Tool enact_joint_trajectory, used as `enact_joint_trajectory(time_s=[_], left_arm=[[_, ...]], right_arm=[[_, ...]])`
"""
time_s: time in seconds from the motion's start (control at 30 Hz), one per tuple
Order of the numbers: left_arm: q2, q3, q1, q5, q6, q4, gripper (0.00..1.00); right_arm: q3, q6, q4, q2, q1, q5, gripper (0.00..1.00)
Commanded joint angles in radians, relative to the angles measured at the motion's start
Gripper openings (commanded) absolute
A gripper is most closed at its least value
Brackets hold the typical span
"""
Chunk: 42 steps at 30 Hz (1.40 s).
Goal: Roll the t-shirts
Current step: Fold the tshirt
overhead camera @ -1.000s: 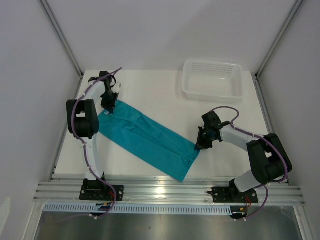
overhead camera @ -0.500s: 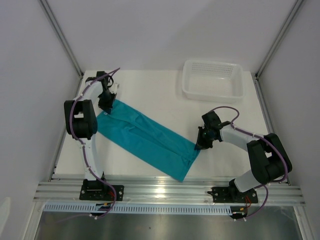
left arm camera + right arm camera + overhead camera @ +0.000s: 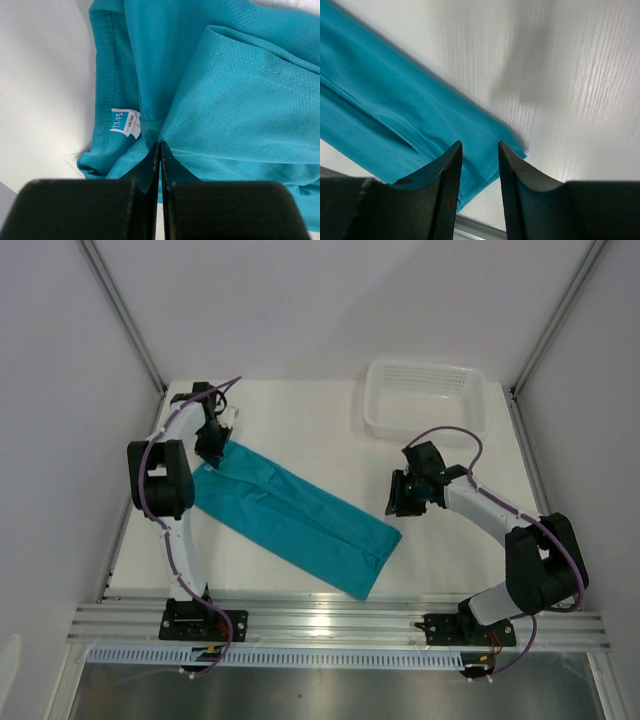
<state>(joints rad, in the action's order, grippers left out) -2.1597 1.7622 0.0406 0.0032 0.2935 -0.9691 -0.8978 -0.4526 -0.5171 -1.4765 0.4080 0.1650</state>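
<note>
T-shirt (image 3: 300,520) corner lies free beside parted right fingers (image 3: 445,175).

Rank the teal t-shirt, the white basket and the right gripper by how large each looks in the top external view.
1. teal t-shirt: largest, a long diagonal strip.
2. white basket: clearly smaller.
3. right gripper: smallest by far.

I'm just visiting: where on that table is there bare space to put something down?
Widest bare patch: the far middle of the table, between the teal t-shirt and the white basket. A smaller one lies near the front, between the t-shirt's end and the right arm. Crowded: the far-left corner, where the left gripper pinches the t-shirt.
</note>
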Motion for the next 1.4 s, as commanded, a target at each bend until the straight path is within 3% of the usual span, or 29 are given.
enact_joint_trajectory(time_s=[0.0,0.2,0.33,0.43,0.6,0.77,0.87,0.9,1.0,1.37], left_arm=[[0.087,-0.004,0.005,0.030,0.030,-0.006,0.01],[0.121,-0.017,0.005,0.050,0.044,-0.008,0.01],[0.147,-0.053,0.004,0.050,0.056,-0.011,0.01],[0.159,-0.093,0.005,0.044,0.067,0.007,0.01],[0.162,-0.116,0.005,0.032,0.084,0.032,0.01],[0.135,-0.098,0.004,0.020,0.090,0.029,0.01],[0.130,-0.098,0.005,0.020,0.102,0.032,0.01],[0.132,-0.098,0.004,0.020,0.107,0.030,0.01],[0.138,-0.093,0.011,0.024,0.136,0.020,0.01],[0.121,-0.141,0.028,-0.040,0.269,0.010,0.01]], right_arm=[[-0.093,0.071,-0.014,-0.026,0.020,-0.059,0.39],[-0.231,0.124,0.061,-0.177,0.101,-0.015,0.39],[-0.299,0.134,0.112,-0.290,0.132,0.024,0.49],[-0.345,0.143,0.124,-0.364,0.132,0.024,0.50],[-0.368,0.176,0.181,-0.439,0.132,0.198,0.48],[-0.389,0.192,0.195,-0.494,0.130,0.220,0.46],[-0.412,0.187,0.193,-0.521,0.133,0.215,0.34],[-0.414,0.184,0.193,-0.534,0.134,0.223,0.21],[-0.394,0.172,0.203,-0.535,0.126,0.228,0.02],[-0.383,0.141,0.203,-0.512,0.087,0.177,0.00]])
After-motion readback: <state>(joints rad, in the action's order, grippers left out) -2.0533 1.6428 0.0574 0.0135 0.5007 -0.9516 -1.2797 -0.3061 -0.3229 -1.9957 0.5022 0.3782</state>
